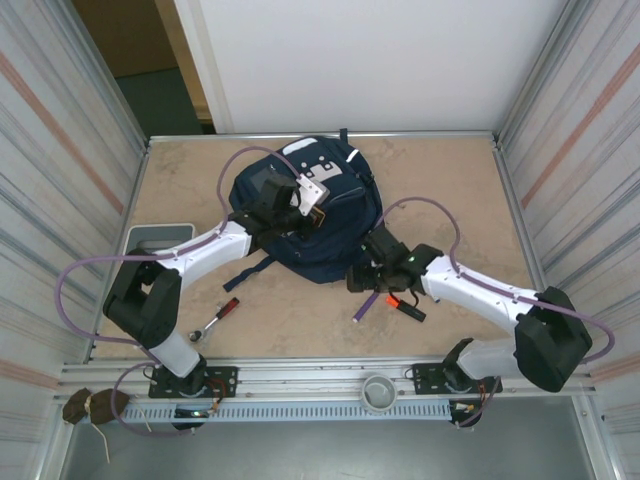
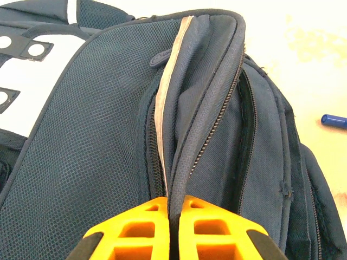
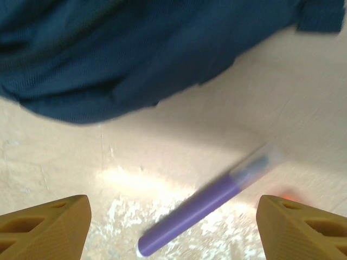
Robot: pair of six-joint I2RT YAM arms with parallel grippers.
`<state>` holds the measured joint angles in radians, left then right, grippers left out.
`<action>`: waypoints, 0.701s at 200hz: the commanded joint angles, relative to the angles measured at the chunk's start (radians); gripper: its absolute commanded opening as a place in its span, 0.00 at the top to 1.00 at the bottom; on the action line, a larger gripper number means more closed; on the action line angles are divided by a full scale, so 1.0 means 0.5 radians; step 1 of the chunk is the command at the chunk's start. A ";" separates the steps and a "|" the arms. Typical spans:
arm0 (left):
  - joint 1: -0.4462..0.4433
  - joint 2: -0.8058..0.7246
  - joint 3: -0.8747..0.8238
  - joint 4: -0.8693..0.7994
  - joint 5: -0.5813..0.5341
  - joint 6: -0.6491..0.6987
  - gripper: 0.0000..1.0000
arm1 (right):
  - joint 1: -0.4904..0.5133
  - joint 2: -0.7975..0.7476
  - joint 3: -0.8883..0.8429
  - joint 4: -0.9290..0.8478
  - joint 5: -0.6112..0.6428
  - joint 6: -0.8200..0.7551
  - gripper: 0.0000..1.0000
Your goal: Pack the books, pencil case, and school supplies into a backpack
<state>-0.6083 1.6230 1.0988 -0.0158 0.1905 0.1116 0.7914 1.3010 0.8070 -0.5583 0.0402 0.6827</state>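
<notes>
Right wrist view: closing off-centre, my spread right hand (image 3: 173, 223) could roll the purple pen (image 3: 201, 210) away from the backpack (image 3: 108, 54), whose flap (image 2: 181, 108) my left hand (image 2: 173, 219) pinches

Overhead camera plus two close wrist cameras.
Top view looks down from behind the arm bases (image 1: 190, 378) over the whole tabletop (image 1: 450, 190). Left wrist sits close against the backpack (image 2: 97, 151); right wrist faces the tabletop closely, sharing backpack edge and purple pen (image 3: 200, 208) with top.
</notes>
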 commanded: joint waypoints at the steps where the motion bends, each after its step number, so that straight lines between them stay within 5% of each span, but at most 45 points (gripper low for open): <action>1: 0.010 -0.114 -0.023 0.099 0.010 -0.049 1.00 | 0.162 0.049 -0.057 0.007 0.190 0.340 0.23; 69: 0.010 -0.153 -0.044 0.065 0.059 -0.061 1.00 | 0.389 0.293 -0.165 0.158 0.429 0.630 0.29; 140: 0.009 -0.207 -0.098 0.077 0.011 -0.039 1.00 | 0.298 0.441 -0.218 0.330 0.363 0.564 0.51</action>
<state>-0.6083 1.5776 1.0573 -0.0021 0.1902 0.0998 0.9623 1.4860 0.7197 -0.4534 0.2222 0.9619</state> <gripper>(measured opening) 0.094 0.545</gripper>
